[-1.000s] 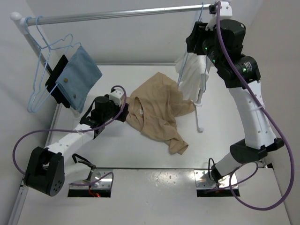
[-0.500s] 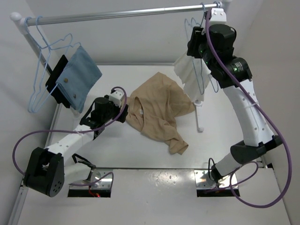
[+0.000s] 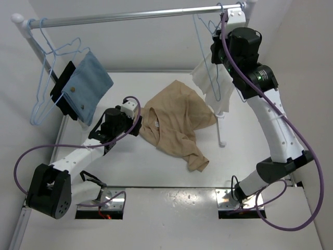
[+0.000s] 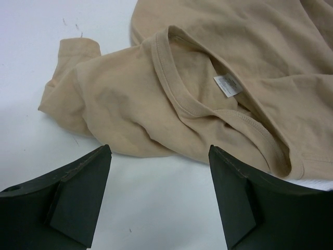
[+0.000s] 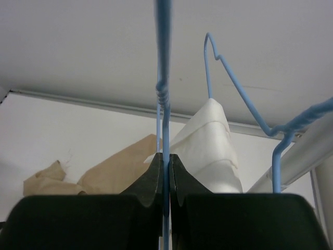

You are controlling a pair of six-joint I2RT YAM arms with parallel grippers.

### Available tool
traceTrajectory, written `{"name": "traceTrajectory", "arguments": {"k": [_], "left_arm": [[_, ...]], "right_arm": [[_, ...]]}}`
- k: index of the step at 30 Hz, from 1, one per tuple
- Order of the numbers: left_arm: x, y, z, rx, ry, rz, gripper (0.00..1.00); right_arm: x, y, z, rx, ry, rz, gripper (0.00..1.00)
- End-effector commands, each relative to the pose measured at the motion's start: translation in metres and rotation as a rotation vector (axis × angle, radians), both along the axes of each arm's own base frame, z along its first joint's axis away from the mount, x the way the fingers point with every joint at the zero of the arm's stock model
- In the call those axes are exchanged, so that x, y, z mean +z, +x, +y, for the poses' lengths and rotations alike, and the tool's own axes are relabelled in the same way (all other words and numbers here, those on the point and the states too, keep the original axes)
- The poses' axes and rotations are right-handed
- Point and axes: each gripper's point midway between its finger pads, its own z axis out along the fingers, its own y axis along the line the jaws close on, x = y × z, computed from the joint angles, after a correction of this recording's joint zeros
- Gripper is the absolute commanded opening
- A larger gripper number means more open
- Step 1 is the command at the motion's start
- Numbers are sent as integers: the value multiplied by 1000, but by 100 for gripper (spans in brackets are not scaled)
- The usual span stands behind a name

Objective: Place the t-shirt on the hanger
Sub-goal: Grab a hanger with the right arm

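The tan t-shirt (image 3: 174,122) lies crumpled in the middle of the table, its collar and label facing up in the left wrist view (image 4: 218,94). My left gripper (image 4: 158,151) is open just short of the t-shirt's near edge, with only bare table between its fingers; in the top view it (image 3: 136,121) sits at the shirt's left side. High at the back right, my right gripper (image 5: 166,159) is shut on the neck wire of a light-blue hanger (image 5: 164,78). That hanger (image 3: 204,57) hangs from the rail.
A white towel (image 3: 212,83) hangs beside the held hanger, and a second blue hanger (image 5: 244,99) is hooked on the rail (image 3: 135,15). At the left, more hangers (image 3: 46,78) carry a blue cloth (image 3: 88,86). A white rack foot (image 3: 221,130) lies right of the shirt.
My right arm has turned a little and its jaws have closed on the hanger wire. The hanger and towel have swung left. The left arm has stayed put.
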Motion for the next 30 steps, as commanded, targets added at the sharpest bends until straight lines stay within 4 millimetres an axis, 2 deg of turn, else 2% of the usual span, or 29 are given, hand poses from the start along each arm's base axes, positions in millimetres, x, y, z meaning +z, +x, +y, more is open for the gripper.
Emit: {"name": "traceTrajectory", "arguments": {"k": [1, 4, 5, 8, 10, 13, 14, 17, 18, 19, 20, 21, 25, 26, 28, 29, 30], "left_arm": [[14, 2, -3, -7, -13, -53, 82], [14, 2, -3, -11, -5, -57, 82], [14, 2, -3, -11, -5, -57, 82], [6, 0, -3, -26, 8, -43, 82], [4, -2, -4, -38, 15, -37, 82], [3, -3, -3, -38, 18, -28, 82], [-1, -2, 0, -29, 21, -19, 82], [-4, -3, -3, -52, 22, -11, 73], [-4, -1, -6, -61, 19, -7, 66], [-5, 1, -8, -74, 24, -2, 62], [-8, 0, -10, -92, 27, 5, 60], [1, 6, -14, -100, 18, -10, 57], [10, 23, -30, -182, 28, 0, 56], [12, 28, -34, -194, 24, 10, 56], [17, 46, -47, -213, 26, 42, 61], [17, 53, -48, -205, 34, 55, 61], [13, 57, -49, -205, 42, 87, 61]], "right_arm": [[33, -9, -1, 42, -35, -126, 0], [52, -13, 0, 63, -51, -204, 0], [64, -16, 1, 74, -35, -243, 0], [77, -17, 11, 134, -36, -300, 0], [83, -18, 15, 155, -28, -323, 0], [79, -19, 29, 235, -41, -331, 0], [83, -28, 42, 309, -36, -344, 0], [66, -41, 68, 477, -50, -318, 0], [57, -46, 74, 521, -51, -302, 0], [54, -57, 85, 602, -30, -292, 0], [47, -59, 90, 639, -20, -275, 0], [35, -61, 96, 672, -11, -245, 0], [9, -87, 113, 818, 56, -168, 0], [-13, -88, 116, 827, 88, -109, 0], [-13, -99, 113, 824, 131, -129, 0], [-37, -100, 113, 821, 138, -82, 0], [-44, -96, 107, 779, 135, -79, 0]]}}
